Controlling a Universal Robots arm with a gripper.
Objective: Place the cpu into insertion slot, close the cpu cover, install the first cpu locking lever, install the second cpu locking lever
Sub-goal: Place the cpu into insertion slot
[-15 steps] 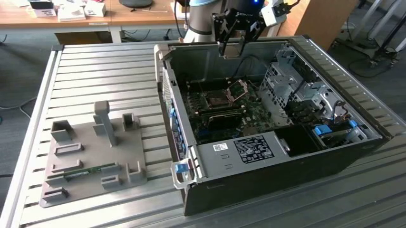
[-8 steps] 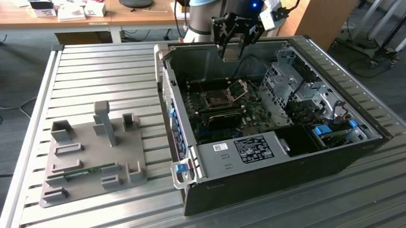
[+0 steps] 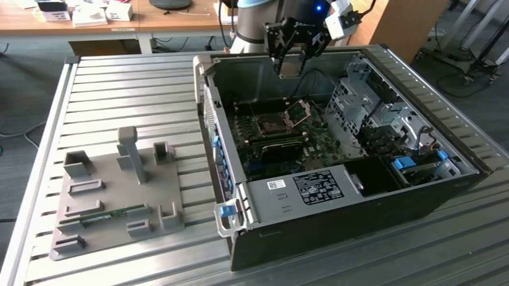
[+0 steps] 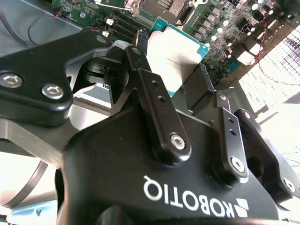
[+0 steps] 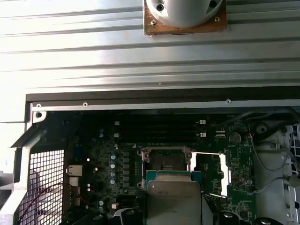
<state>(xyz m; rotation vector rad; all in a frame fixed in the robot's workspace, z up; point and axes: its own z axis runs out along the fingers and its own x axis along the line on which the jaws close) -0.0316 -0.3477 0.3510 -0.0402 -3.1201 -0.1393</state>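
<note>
My gripper [image 3: 290,59] hangs above the far part of the open computer case [image 3: 334,226], shut on the cpu [image 3: 290,69]. In the second wrist view the cpu [image 4: 176,54], silver top with a green rim, sits between the two black fingers [image 4: 140,63]. Below it on the green board lies the insertion slot [image 3: 270,124], a dark square in a metal frame, also in the first wrist view [image 5: 166,161]. The cpu cover [image 3: 301,111] stands swung open beside the slot, its frame [image 5: 208,153] showing past the held cpu [image 5: 173,197]. I cannot make out the locking levers.
The case walls ring the board, with a metal drive cage [image 3: 374,113] at the exterior view's right and a grey power supply [image 3: 318,185] at the near side. Long black memory slots [image 5: 159,129] run beside the socket. A grey fixture plate [image 3: 111,196] lies on the slatted table.
</note>
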